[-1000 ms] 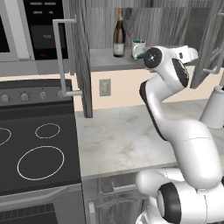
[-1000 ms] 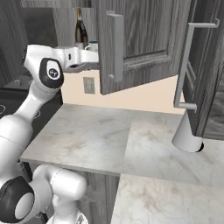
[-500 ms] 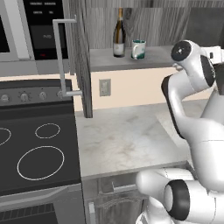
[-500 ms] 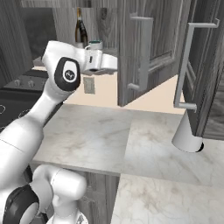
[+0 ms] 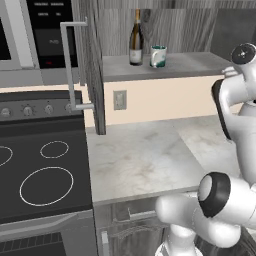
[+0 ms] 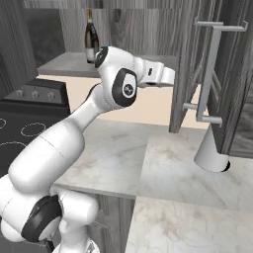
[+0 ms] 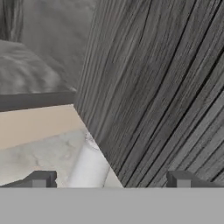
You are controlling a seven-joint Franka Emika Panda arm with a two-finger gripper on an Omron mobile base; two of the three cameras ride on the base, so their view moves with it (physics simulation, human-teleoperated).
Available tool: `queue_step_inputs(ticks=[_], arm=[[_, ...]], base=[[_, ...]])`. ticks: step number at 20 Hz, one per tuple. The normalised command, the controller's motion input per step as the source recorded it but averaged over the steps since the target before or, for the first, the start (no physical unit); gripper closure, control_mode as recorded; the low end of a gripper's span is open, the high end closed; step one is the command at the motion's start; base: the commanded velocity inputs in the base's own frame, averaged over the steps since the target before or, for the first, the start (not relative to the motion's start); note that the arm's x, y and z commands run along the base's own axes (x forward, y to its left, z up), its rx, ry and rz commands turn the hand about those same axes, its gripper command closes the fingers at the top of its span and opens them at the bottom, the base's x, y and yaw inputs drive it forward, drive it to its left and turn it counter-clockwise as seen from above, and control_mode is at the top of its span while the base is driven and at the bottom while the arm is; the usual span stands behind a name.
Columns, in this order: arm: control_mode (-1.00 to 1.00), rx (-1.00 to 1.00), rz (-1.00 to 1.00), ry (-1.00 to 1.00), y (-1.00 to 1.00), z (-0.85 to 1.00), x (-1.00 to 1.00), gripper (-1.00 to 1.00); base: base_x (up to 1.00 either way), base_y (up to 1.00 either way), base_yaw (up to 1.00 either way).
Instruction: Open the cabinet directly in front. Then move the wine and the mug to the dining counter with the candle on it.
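Wide-open jaws mark the gripper [image 7: 109,181], its two dark finger tips [image 7: 40,179] standing far apart at the bottom of the hand view with nothing between them. Close ahead of them rises the wood-grain face of a cabinet door [image 7: 166,87], with a pale cylindrical shape [image 7: 89,166] just below its lower edge.

From the right base view, the white arm [image 6: 74,133] bends up from the lower left, its hand [image 6: 158,76] pointing toward the right-hand door [image 6: 190,64], which stands swung out over the marble worktop [image 6: 163,168]. That door's long silver bar handle [image 6: 210,69] hangs beside a pale cone-shaped fixture [image 6: 210,150] on the worktop.

The cabinet [image 5: 165,65] is open in the left base view. Its left door [image 5: 92,65] juts forward, edge-on, with its bar handle [image 5: 70,65] facing the stove side. On the bare shelf the wine [image 5: 135,40] stands upright, and the mug [image 5: 158,56] sits just beside it on the right, not touching. In the right base view the wine [image 6: 91,37] shows behind the arm's upper joint.

Below the shelf run a beige wall with a socket plate [image 5: 119,99], the worktop [image 5: 145,155], and a black cooktop [image 5: 40,175] with white ring markings to the left.
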Motion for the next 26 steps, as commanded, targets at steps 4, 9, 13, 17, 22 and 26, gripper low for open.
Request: queue_step_inputs(ticks=[4,9,13,17,22,26], arm=[[-1.00,0.03,0.21,-0.04,-0.67,-0.08,0.12,-1.00],[-1.00,0.00,0.25,-0.27,0.02,0.20,-0.81,-1.00],[-1.00,-0.01,0.37,-0.22,0.77,0.00,-0.84,-1.00],[-1.00,0.00,0.50,-0.03,1.00,-0.03,-0.18,-1.00],[-1.00,-0.05,0.42,0.01,1.00,0.30,0.00,-1.00],[-1.00,-0.17,0.13,0.02,1.00,0.51,0.08,-1.00]], base=[[0.00,0.00,0.00],[0.00,0.00,0.00],[0.00,0.00,0.00],[0.00,0.00,0.00],[0.00,0.00,0.00],[0.00,0.00,0.00]])
